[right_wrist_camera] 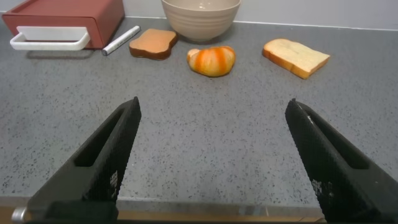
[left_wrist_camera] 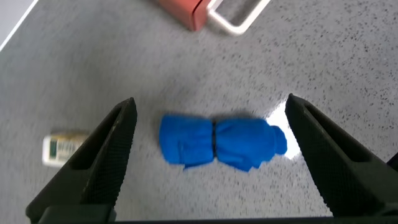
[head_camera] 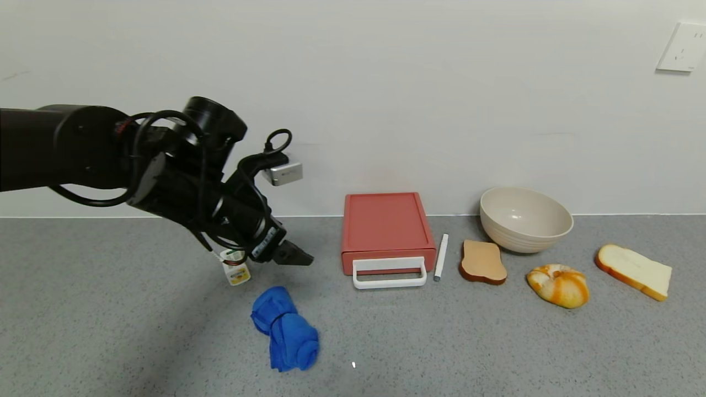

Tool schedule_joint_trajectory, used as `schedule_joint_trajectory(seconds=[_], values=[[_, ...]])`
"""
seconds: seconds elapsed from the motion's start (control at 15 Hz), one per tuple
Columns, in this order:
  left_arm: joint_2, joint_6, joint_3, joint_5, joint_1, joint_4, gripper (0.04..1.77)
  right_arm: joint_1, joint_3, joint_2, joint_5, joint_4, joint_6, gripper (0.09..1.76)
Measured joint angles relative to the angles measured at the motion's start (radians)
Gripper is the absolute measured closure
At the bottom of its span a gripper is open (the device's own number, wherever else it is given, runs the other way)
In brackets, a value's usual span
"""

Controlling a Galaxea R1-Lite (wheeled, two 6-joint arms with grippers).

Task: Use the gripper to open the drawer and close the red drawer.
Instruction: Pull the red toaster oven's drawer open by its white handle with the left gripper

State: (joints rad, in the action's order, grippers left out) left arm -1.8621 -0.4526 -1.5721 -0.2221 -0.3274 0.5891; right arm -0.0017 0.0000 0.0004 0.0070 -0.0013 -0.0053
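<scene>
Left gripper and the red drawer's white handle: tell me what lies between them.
Nothing: in the head view only bare grey tabletop separates the left gripper from the drawer handle. The blue cloth lies nearer the camera.

A: The flat salmon-red plastic drawer (head_camera: 384, 225) looks smooth and matt; its white loop handle (head_camera: 389, 273) is slightly glossy plastic.

B: The grey speckled tabletop (head_camera: 496, 342) seems smooth, stone-like. The rolled blue cloth (head_camera: 285, 328) is soft and matt, the cream bowl (head_camera: 524, 219) smooth.
</scene>
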Motion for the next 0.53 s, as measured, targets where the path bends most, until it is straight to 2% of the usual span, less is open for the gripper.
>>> schedule_joint_trajectory(seconds=[0.33,0.53], values=[[-0.149,-0.021,-0.099,-0.001,-0.146,0.0,0.09,0.0,0.0,0.0,0.0,0.0,0.0,0.14],[-0.206,-0.022,-0.125,-0.034,-0.207,-0.01,0.09,0.0,0.0,0.0,0.0,0.0,0.0,0.14]])
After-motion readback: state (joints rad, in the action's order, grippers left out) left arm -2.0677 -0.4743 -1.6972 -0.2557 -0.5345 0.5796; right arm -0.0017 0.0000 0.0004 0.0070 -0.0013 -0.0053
